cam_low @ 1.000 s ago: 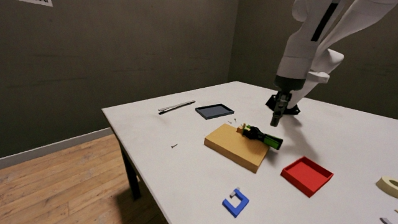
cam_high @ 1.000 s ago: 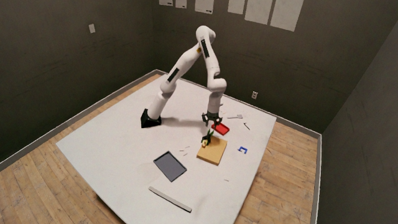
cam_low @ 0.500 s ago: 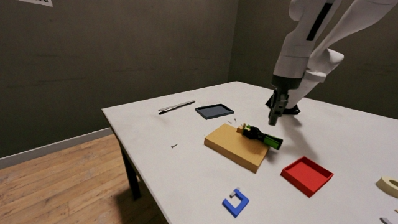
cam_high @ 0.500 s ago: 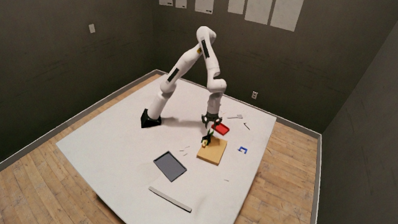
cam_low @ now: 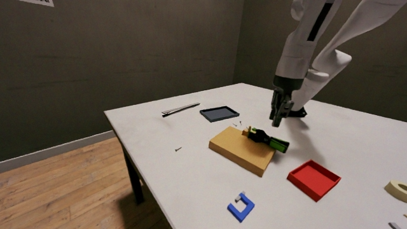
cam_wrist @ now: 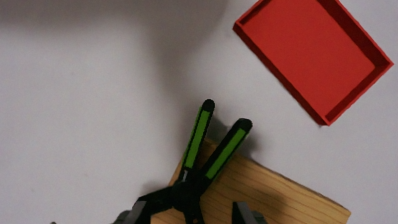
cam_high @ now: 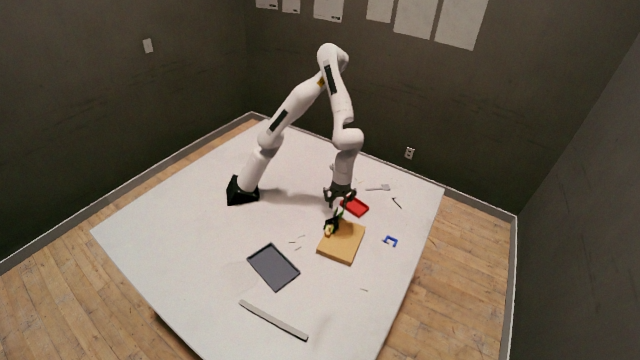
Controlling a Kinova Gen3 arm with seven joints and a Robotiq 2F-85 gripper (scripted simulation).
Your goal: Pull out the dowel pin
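The tan bench board (cam_high: 345,246) (cam_low: 236,149) (cam_wrist: 285,197) lies on the white table. A black spring clamp with green handles (cam_high: 333,222) (cam_low: 269,140) (cam_wrist: 212,150) sits at the board's edge, with its handles sticking out over the table. Its jaws are at a small wooden block (cam_low: 245,131) on the board. The pin and the stop are too small to make out. My gripper (cam_high: 340,200) (cam_low: 277,122) (cam_wrist: 190,217) hangs a little above the clamp's handles. It is half open, with nothing between its fingers.
A red tray (cam_high: 356,207) (cam_low: 313,179) (cam_wrist: 312,55) lies just beyond the board. A grey tray (cam_high: 273,266) (cam_low: 219,113), a long flat bar (cam_high: 272,320) (cam_low: 179,109), a blue C-shaped piece (cam_high: 391,238) (cam_low: 241,207), a tape roll (cam_low: 397,189) and small screws (cam_low: 178,148) lie around.
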